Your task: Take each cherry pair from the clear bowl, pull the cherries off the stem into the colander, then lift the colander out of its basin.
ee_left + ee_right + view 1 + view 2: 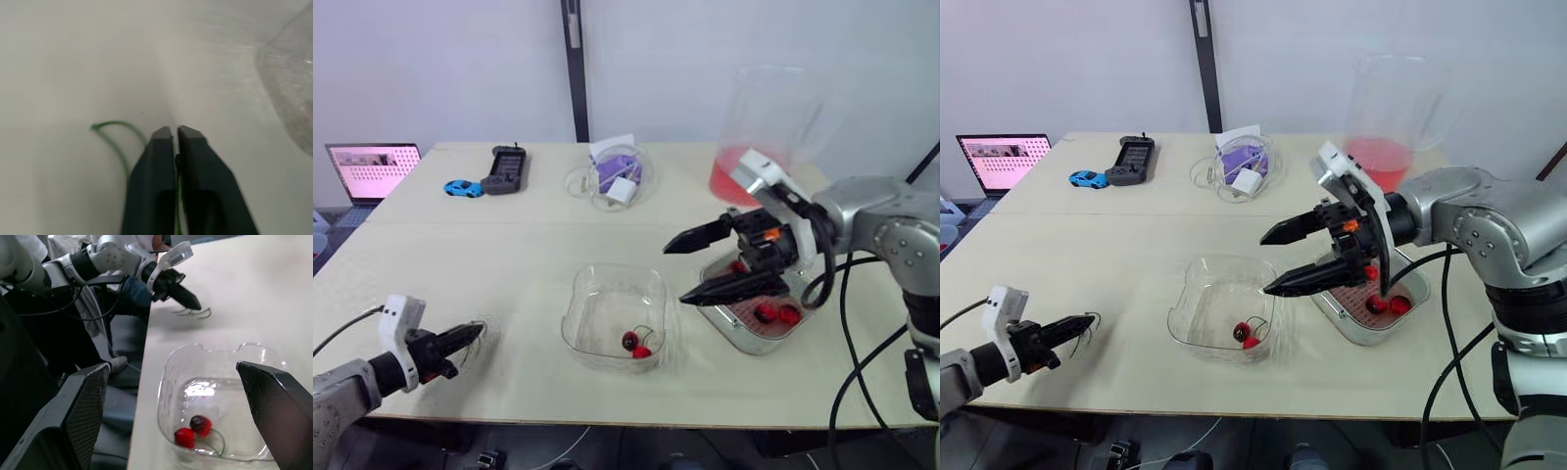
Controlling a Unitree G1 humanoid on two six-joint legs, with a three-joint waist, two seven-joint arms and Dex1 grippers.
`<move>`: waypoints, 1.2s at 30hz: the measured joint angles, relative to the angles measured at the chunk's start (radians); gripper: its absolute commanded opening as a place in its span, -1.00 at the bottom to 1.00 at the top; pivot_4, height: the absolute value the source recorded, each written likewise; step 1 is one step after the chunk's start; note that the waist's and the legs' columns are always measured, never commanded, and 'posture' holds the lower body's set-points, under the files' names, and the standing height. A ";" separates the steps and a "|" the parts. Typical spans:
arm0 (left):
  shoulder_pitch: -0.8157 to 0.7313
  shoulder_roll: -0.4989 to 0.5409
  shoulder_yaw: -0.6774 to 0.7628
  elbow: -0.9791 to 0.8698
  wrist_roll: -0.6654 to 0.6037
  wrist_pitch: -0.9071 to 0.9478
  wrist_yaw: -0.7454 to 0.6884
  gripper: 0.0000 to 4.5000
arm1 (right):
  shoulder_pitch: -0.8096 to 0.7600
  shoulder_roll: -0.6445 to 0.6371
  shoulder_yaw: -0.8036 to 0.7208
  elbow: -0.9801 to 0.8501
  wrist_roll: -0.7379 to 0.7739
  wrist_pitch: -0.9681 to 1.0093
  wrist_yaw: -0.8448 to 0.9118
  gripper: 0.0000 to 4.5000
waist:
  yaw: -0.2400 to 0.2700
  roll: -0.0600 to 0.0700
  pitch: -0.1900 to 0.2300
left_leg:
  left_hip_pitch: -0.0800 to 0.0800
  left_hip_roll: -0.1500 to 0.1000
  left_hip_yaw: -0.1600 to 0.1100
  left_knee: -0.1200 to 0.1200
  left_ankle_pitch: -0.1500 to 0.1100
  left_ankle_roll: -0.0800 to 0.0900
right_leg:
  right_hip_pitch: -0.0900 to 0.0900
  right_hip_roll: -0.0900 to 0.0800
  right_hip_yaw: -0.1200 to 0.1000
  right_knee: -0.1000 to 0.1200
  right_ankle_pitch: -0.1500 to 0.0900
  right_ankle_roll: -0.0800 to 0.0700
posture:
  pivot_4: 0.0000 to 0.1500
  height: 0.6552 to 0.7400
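The left gripper [175, 131] is closed on a bare green stem [115, 128] near the front left corner of the surface [509, 264]. The right gripper [675, 272] hangs wide open and empty between the clear bowl [576, 318], which holds one cherry pair [634, 343], and the colander [1356, 305].

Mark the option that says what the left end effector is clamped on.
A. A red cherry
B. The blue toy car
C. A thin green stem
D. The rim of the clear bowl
C: in the left wrist view the left end effector has its fingers closed on a thin green stem, which curls out over the table with no cherry showing on it.
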 measured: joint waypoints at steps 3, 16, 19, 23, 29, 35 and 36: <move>-0.007 0.000 0.005 0.054 0.019 -0.021 -0.011 0.34 | 0.008 -0.010 0.000 -0.006 -0.001 0.003 0.000 1.00 | 0.000 0.000 0.000 | 0.000 0.000 0.000 0.000 0.000 0.000 | 0.000 0.000 0.000 0.000 0.000 0.000 | 1.00 0.84; -0.020 0.045 0.171 -0.011 -0.068 -0.027 -0.091 0.98 | 0.008 -0.046 0.027 0.005 -0.051 0.005 0.027 1.00 | -0.001 0.000 0.000 | 0.000 0.000 0.000 0.000 0.000 0.000 | 0.000 0.000 0.000 0.000 0.000 0.000 | 1.00 0.84; -0.046 0.106 0.184 -0.082 -0.123 -0.015 -0.163 0.98 | 0.019 -0.060 0.034 -0.007 -0.065 0.006 0.022 1.00 | 0.004 -0.001 0.000 | 0.000 0.000 0.000 0.000 0.000 0.000 | 0.000 -0.001 0.000 0.000 0.000 0.000 | 1.00 0.84; -0.148 0.175 0.137 -0.149 -0.165 -0.012 -0.249 0.98 | 0.041 -0.068 0.065 -0.028 -0.102 0.005 0.006 1.00 | 0.000 0.000 0.000 | 0.000 0.000 0.001 0.000 0.000 0.000 | 0.000 0.000 0.000 0.000 0.000 0.000 | 1.00 0.84; -0.320 0.242 -0.016 -0.233 -0.219 -0.012 -0.375 0.98 | 0.047 -0.068 0.066 -0.106 -0.132 0.006 -0.066 1.00 | -0.007 0.000 0.000 | 0.000 0.000 0.001 -0.001 0.000 0.000 | -0.001 0.001 0.001 0.000 0.000 0.000 | 1.00 0.84; -0.373 0.259 -0.104 -0.208 -0.199 -0.027 -0.464 0.98 | -0.087 0.051 0.188 -0.125 -0.229 0.102 -0.254 1.00 | -0.016 0.001 0.000 | 0.000 0.000 0.001 -0.001 0.000 0.000 | -0.002 0.001 0.001 0.001 0.000 0.000 | 1.00 0.84; -0.374 0.260 -0.112 -0.199 -0.192 -0.034 -0.475 0.98 | -0.130 0.076 0.218 -0.116 -0.241 0.133 -0.273 1.00 | -0.017 0.001 0.000 | 0.000 0.000 0.000 -0.001 0.000 0.000 | -0.002 0.001 0.001 0.001 0.000 0.000 | 1.00 0.84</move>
